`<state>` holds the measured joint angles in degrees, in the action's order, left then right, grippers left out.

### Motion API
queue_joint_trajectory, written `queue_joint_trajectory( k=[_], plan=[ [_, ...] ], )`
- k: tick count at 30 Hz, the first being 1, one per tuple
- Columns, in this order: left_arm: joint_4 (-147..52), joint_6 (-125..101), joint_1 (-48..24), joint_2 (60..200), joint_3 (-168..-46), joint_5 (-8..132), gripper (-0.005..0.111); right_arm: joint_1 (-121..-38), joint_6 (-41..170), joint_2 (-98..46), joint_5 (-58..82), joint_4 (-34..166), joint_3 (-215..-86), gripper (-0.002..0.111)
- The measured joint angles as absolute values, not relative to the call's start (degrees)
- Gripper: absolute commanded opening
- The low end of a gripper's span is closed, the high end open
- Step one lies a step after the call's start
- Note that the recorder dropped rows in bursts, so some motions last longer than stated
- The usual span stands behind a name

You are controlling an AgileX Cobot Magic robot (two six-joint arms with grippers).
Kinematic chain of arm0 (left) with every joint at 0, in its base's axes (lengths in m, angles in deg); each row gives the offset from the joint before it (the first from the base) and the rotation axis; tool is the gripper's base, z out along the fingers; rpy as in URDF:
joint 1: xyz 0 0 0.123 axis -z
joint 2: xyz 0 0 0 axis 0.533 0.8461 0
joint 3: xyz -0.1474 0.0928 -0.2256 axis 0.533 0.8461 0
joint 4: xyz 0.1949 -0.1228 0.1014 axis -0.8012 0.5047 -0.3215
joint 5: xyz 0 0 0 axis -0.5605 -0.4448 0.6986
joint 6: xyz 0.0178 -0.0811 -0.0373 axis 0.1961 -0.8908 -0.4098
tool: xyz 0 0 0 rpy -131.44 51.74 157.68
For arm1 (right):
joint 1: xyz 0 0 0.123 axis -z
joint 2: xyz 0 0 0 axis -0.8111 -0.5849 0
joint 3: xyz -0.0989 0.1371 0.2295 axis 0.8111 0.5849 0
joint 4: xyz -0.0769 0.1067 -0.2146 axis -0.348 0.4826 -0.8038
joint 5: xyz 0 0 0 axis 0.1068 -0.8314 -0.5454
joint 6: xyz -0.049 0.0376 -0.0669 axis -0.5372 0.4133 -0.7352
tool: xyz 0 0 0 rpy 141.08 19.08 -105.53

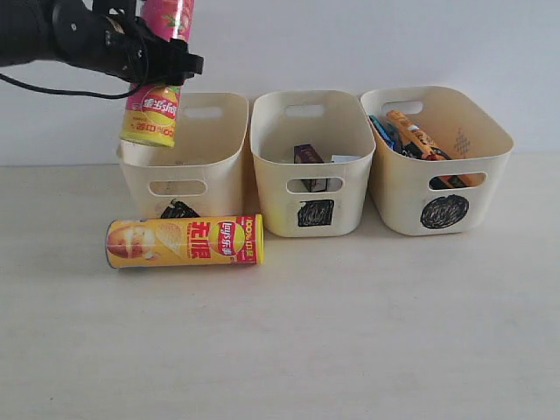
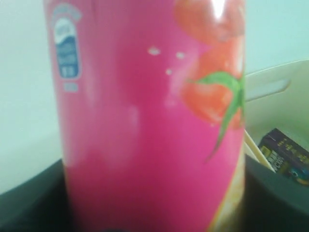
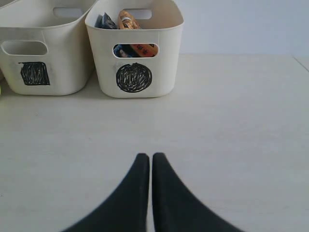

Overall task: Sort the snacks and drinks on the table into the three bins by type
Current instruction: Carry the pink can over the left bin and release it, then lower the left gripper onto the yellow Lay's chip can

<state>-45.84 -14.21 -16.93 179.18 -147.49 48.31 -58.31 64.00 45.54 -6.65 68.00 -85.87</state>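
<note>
My left gripper (image 1: 163, 61) is shut on the pink chip tube (image 1: 154, 110), which hangs upright and slightly tilted over the left rim of the triangle bin (image 1: 224, 144). In the left wrist view the pink tube (image 2: 149, 121) fills the frame. The yellow chip tube (image 1: 184, 241) lies on its side on the table (image 1: 350, 341) in front of that bin. The middle square bin (image 1: 278, 188) holds a dark purple carton (image 1: 308, 157) (image 2: 285, 154) and a white carton (image 1: 344, 159). The circle bin (image 1: 398, 201) holds orange (image 1: 411, 131) and blue (image 1: 381, 129) snack bags. My right gripper (image 3: 150, 157) is shut and empty over bare table.
A pale wall stands behind the bins. In the right wrist view the circle bin (image 3: 169, 58) and the square bin (image 3: 72, 72) stand ahead of the fingers, with the orange bag (image 3: 126, 20) showing in the circle bin.
</note>
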Motion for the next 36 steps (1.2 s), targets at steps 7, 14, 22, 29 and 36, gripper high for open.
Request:
queue_joint_trajectory(
  k=[7, 14, 22, 29, 36],
  plan=[
    [-45.84, -14.21, -16.93, 184.31, -147.49, 55.44, 0.014, -58.31, 64.0, 45.54, -6.65, 68.0, -85.87, 0.0],
    [-45.84, -14.21, -16.93, 187.1, -147.49, 56.71, 0.066, -58.31, 64.0, 45.54, -6.65, 68.0, -85.87, 0.0],
    [-45.84, -14.21, -16.93, 187.18, -147.49, 57.63, 0.093, -58.31, 64.0, 45.54, -6.65, 68.0, -85.87, 0.0],
    [-54.6, -10.41, -16.93, 178.54, -147.49, 48.83, 0.053, -58.31, 64.0, 45.54, -6.65, 68.0, -85.87, 0.0],
    [-58.2, 3.82, -17.13, 170.28, -147.49, 26.74, 0.004, -58.31, 64.1, 45.54, -6.65, 68.0, -85.87, 0.0]
  ],
)
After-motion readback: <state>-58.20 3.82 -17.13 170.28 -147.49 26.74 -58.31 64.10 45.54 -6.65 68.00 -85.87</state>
